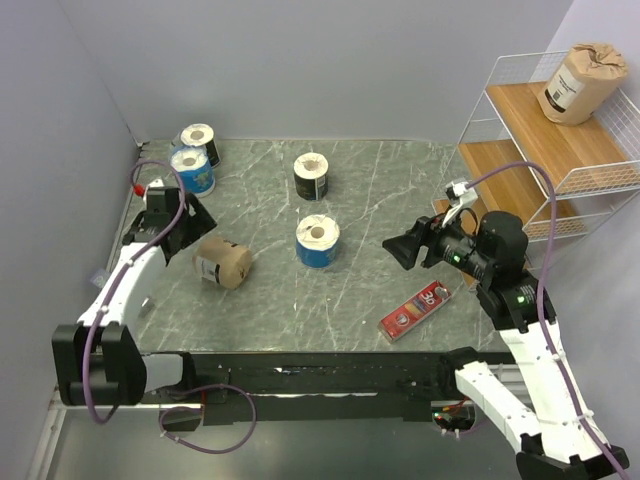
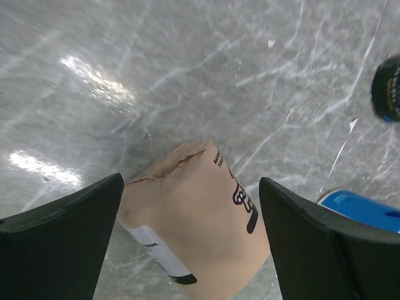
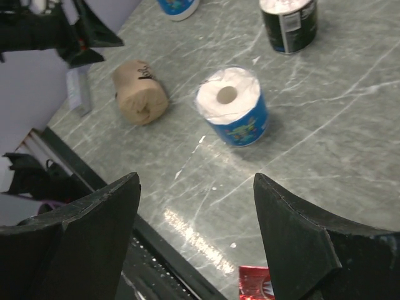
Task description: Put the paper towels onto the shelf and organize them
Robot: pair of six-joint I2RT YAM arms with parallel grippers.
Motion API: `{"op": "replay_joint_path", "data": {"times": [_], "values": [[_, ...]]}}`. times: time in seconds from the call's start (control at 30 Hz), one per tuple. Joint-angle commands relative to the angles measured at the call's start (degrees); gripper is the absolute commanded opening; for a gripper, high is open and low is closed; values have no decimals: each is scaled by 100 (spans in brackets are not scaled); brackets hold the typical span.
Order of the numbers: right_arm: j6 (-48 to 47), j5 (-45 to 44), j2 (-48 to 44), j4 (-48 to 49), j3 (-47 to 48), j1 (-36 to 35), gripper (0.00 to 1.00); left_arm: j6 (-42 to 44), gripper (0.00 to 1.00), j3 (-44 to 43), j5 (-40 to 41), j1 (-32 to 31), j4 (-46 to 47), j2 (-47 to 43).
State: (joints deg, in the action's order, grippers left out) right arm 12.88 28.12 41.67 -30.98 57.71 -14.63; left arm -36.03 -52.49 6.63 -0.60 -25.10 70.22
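Hovers by toppled brown roll [image 1: 222, 263] near table's [image 1: 380, 200] left edge with left claw [image 2: 190, 180] spread wide. Holds right claw [image 3: 197, 178] spread, empty, above table's right side. Shows second brown roll [image 1: 582, 82] on shelf's [image 1: 540, 150] top tier, blue roll [image 1: 318, 241] upright mid-table.

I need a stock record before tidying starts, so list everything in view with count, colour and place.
Brown rolls: two, kraft brown; one on the shelf's top tier, one lying on its side at the table's left.
Blue rolls: two, blue with white tops; one mid-table, one in the far-left corner.
Black rolls: two, black with white tops; one mid-table further back, one in the far-left corner.
Box: one, red, flat; near edge, right of centre.
Shelf: one, white wire with wooden tiers; right side.
Table: one, grey marble.
Left fingers: two, black; open, raised near the lying brown roll.
Right fingers: two, black; open, empty.
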Motion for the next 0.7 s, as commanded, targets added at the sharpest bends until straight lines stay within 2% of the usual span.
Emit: {"op": "replay_joint_path", "data": {"times": [0.0,0.17,0.27,0.4,0.57,0.67], "values": [[407,203,-186,620,-146,-215,79,-229,96,-192,-593,16,181,334],[627,-175,-151,716,-401,-575,78,-308,98,-34,-1102,16,225,660],[707,-333,-81,813,-471,-812,78,-483,99,352,-1523,-54,567,283],[882,-658,244,962,-481,-1216,77,-887,99,888,-1770,-562,857,-165],[1076,-1176,1165,1181,-208,-2033,74,-1126,98,1074,-1745,-1003,920,-587],[1076,-1590,1990,1462,186,-2631,71,-976,96,811,-1245,-986,604,-676]]}}
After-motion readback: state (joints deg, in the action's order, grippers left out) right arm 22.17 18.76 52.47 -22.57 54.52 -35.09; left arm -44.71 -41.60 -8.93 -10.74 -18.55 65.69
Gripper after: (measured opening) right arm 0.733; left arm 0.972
